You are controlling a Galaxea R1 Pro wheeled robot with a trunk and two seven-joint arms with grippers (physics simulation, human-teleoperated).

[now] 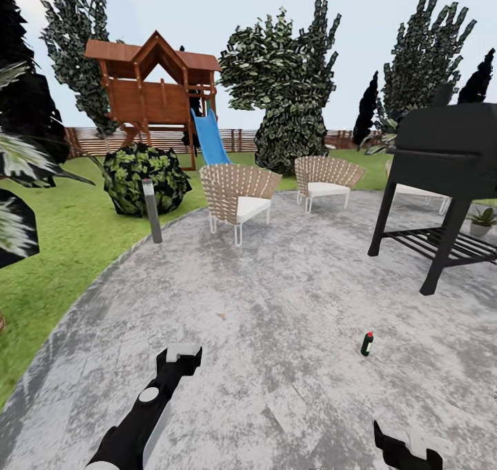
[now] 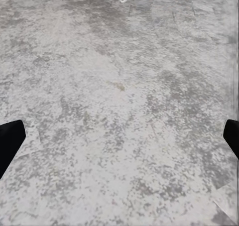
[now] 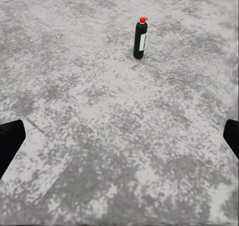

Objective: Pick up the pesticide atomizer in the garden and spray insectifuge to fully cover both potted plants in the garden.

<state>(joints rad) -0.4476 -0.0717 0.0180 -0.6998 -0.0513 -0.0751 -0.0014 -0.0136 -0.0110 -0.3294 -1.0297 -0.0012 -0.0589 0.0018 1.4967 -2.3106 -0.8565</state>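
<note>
Both arms are held low over the grey patio. The left gripper and right gripper are spread wide, empty. The pesticide atomizer stands upright on the paving ahead of the right gripper; a white label is seen from the right wrist.

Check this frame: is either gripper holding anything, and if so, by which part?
Nothing is held. Both the left gripper and right gripper are open and empty; the pesticide atomizer stands upright on the patio, untouched.
</note>
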